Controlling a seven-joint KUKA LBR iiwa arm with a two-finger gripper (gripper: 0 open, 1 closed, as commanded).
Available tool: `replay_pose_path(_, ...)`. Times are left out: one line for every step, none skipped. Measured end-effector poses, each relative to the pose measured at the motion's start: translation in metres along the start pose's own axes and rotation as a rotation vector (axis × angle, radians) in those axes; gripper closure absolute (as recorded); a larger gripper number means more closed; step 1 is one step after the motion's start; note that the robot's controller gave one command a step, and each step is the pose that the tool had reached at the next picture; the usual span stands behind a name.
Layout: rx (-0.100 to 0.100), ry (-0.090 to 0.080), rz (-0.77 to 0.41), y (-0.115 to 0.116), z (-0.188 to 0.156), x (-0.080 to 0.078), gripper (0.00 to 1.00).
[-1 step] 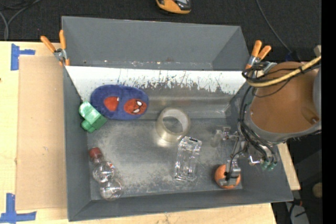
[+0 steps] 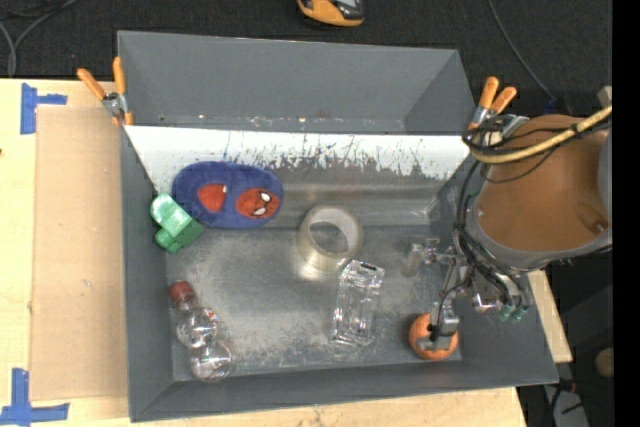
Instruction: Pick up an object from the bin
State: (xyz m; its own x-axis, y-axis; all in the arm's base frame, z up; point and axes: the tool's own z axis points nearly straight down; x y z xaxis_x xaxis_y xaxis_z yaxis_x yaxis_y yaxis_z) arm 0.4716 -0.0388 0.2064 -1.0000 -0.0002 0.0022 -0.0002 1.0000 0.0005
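Note:
My gripper point(image 2: 446, 313) reaches down in the bin's front right corner, right over a small round orange thing point(image 2: 430, 343) with a grey patch on top; the gripper's tip meets its upper side. Just to the left a clear plastic box point(image 2: 357, 303) lies on the bin floor. A roll of clear tape point(image 2: 327, 240) sits behind that box, near the middle of the bin.
A blue soft toy with two red faces point(image 2: 227, 194) lies at the back left, a green block point(image 2: 175, 223) against it. A clear bottle with a red cap point(image 2: 198, 331) lies at the front left. The arm's orange cover and cables hang over the right wall.

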Motion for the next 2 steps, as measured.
replay_pose_path(0.001, -0.009, -0.186, -0.074, 0.130, -0.005, 0.00)
replay_pose_path(-0.001, -0.008, -0.209, -0.073, 0.054, -0.016, 0.00)
